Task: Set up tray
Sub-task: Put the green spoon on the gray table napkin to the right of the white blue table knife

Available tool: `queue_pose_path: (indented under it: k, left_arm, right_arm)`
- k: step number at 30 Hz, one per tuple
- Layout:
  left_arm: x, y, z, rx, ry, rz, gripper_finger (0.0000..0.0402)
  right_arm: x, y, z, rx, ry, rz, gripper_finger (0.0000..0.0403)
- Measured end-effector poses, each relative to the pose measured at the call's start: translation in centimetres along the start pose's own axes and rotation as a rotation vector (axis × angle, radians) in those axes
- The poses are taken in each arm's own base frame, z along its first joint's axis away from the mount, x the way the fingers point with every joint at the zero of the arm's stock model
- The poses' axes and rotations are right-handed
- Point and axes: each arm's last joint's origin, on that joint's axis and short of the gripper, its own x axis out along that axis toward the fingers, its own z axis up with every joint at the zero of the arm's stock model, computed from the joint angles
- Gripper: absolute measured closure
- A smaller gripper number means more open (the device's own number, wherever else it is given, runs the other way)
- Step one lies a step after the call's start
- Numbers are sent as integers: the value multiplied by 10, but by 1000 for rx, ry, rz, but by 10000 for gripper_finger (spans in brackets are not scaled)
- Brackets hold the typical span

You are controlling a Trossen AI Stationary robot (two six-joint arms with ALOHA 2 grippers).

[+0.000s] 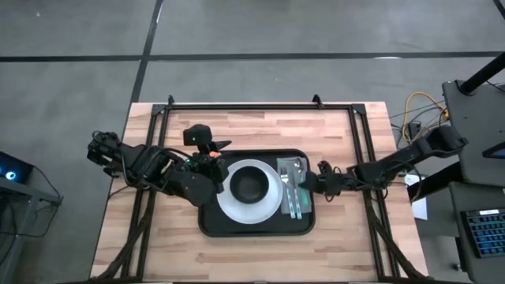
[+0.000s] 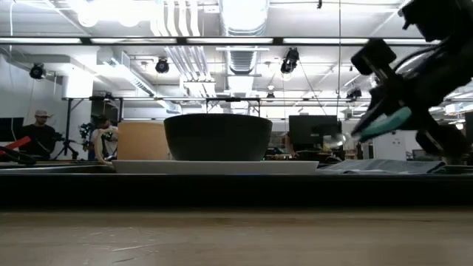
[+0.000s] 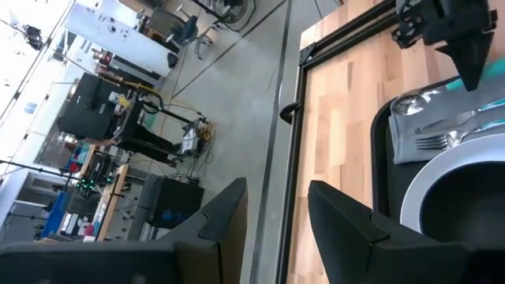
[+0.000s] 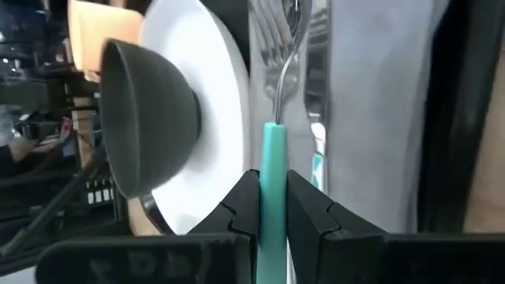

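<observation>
a wooden table carries a white plate (dark bowl on it) beside cutlery on a grey napkin.

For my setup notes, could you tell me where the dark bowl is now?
In the high view, the dark round bowl sits centred on the white round plate, left of the grey folded napkin, inside the black rectangular tray.

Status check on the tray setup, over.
Right hand shut on teal-handled spoon above the napkin. Left hand apart, empty, by tray edge. Plate and bowl on tray. Nothing blocking.
</observation>
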Motion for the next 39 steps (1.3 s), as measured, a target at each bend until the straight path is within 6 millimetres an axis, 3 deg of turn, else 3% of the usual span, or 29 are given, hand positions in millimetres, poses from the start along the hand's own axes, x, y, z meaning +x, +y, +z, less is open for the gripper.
queue_pose_path:
  k: [16, 21, 26, 39]
  left_arm:
    - [0, 0, 0, 4, 0, 0, 284]
    - [0, 0, 0, 4, -1, -5, 284]
    - [0, 0, 0, 4, -1, -5, 284]
    - [0, 0, 0, 31, -1, -6, 284]
  right_arm:
    - [32, -21, -21, 76, 59, -59, 365]
    - [29, -21, -21, 64, 81, -77, 301]
    - [24, -18, -19, 65, 89, -68, 265]
    - [3, -6, -16, 57, 113, -14, 261]
